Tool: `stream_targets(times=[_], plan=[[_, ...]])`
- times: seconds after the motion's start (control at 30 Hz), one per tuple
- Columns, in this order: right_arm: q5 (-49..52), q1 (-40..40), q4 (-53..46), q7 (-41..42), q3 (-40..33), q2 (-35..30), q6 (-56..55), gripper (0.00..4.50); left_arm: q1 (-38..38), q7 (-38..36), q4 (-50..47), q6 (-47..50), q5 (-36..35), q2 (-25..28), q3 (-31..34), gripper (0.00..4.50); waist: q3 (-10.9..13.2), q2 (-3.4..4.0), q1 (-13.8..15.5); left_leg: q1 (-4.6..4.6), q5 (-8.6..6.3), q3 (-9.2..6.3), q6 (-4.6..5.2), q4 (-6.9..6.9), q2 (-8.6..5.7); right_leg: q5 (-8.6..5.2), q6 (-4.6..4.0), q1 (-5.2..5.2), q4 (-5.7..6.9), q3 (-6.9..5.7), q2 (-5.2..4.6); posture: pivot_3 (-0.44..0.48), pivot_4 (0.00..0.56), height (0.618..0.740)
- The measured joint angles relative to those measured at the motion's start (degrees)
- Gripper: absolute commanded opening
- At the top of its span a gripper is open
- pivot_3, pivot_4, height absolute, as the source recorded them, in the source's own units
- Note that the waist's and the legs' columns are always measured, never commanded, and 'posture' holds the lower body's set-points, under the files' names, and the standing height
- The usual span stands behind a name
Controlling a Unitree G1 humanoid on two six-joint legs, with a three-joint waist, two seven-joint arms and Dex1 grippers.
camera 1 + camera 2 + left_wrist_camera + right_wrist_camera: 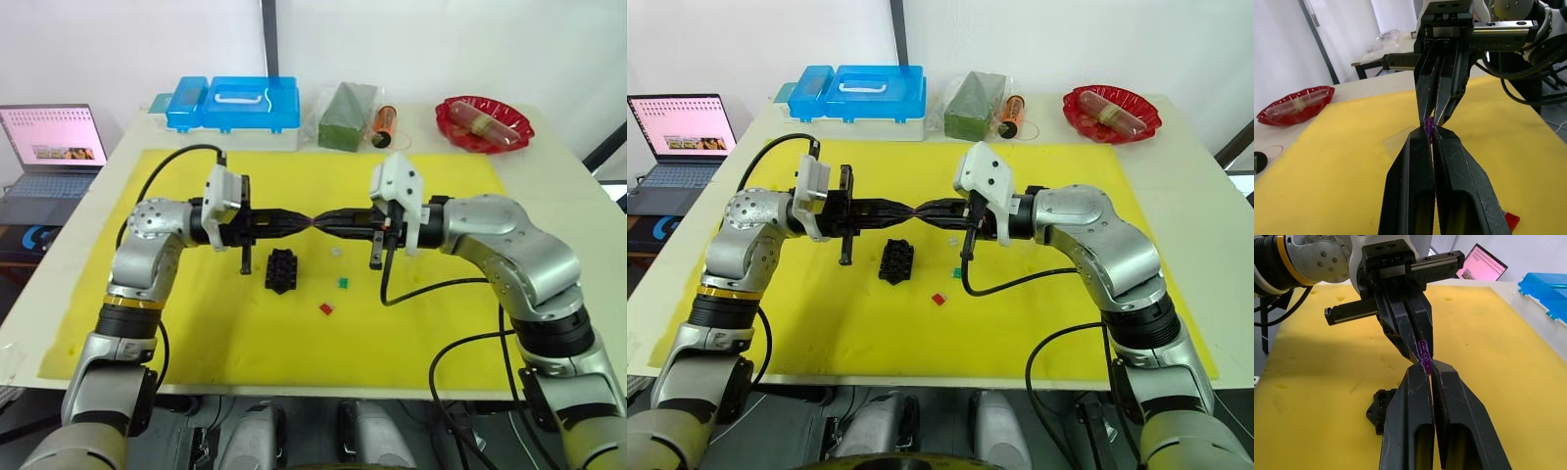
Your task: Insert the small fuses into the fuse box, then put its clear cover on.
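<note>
Nearest the robot on the yellow mat, a red fuse lies loose. Just beyond it sits a green fuse, and to their left the black fuse box rests flat on the mat, untouched.

Above the box, the two arms meet tip to tip. The left gripper and the right gripper point straight at each other over the mat. In the right wrist view, a purple fuse is caught right where the tips meet. Both sets of jaws are pressed nearly together on that fuse, the left from one side, the right from the other.

A little past the meeting point, a pale, see-through piece, the clear cover, lies flat on the mat.

Farther back, off the mat on the counter, stands a blue-lidded case. Beside it are a dark green block, an orange cylinder, and a red dish at the far right. A laptop glows pink off the counter's left side.
</note>
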Motion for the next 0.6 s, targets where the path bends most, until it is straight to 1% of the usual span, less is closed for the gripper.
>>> stream_targets(times=[0.2, 0.23, 0.3, 0.33, 0.47, 0.6], plan=[[0.01, 0.00, 0.24, 0.45, -0.04, 0.00, -0.01, 0.03, -0.02, -0.28, 0.07, -0.04, 0.05, 0.00, -0.08, 0.00, 0.00, 0.00, -0.01, 0.00, 0.00, -0.01, 0.00, 0.00, 0.00, 0.00, 0.00, 0.00, 0.00, 0.00, 0.01, 0.000, 0.150, 0.740], [0.01, 0.00, 0.24, 0.55, -0.04, 0.00, -0.01, 0.00, -0.02, -0.40, 0.08, -0.17, 0.11, 0.00, -0.08, 0.38, 0.00, 0.00, 0.00, 0.00, 0.00, 0.00, 0.00, 0.00, 0.00, 0.00, 0.00, 0.00, 0.00, 0.00, 0.01, 0.000, 0.150, 0.740], [0.03, 0.00, 0.25, 0.76, -0.03, -0.01, 0.01, 0.00, -0.02, -0.41, 0.09, -0.27, 0.16, 0.01, -0.08, 0.64, 0.00, 0.00, 0.00, 0.00, 0.00, 0.00, 0.00, 0.00, 0.00, 0.00, 0.00, 0.00, 0.00, 0.00, 0.01, 0.000, 0.150, 0.740], [0.09, -0.04, 0.25, 0.86, -0.04, -0.02, 0.04, 0.00, 0.06, -0.42, 0.10, -0.16, 0.20, 0.08, -0.10, 0.93, 0.00, 0.00, -0.01, 0.00, 0.00, 0.00, 0.00, 0.00, 0.00, 0.00, 0.00, 0.00, 0.00, 0.00, 0.01, 0.000, 0.150, 0.740], [0.45, -1.03, 0.10, 1.10, 0.19, -0.24, 1.11, 0.00, 1.89, 0.70, -0.14, 0.22, 0.27, 1.93, 0.34, 2.33, 0.00, 0.00, -0.13, 0.02, 0.00, -0.01, 0.00, -0.01, 0.05, 0.00, 0.00, 0.00, 0.01, 0.00, 0.00, 0.000, 0.150, 0.740], [-1.04, -2.32, -0.88, -0.16, 3.10, -1.16, 4.26, 0.00, 9.41, 3.93, -3.43, 2.73, -0.35, 4.61, 3.35, 3.77, 0.01, 0.01, -0.36, 0.07, -0.03, -0.01, 0.05, -0.02, 0.18, -0.01, -0.01, -0.02, 0.01, 0.04, 0.00, 0.000, 0.150, 0.740]])
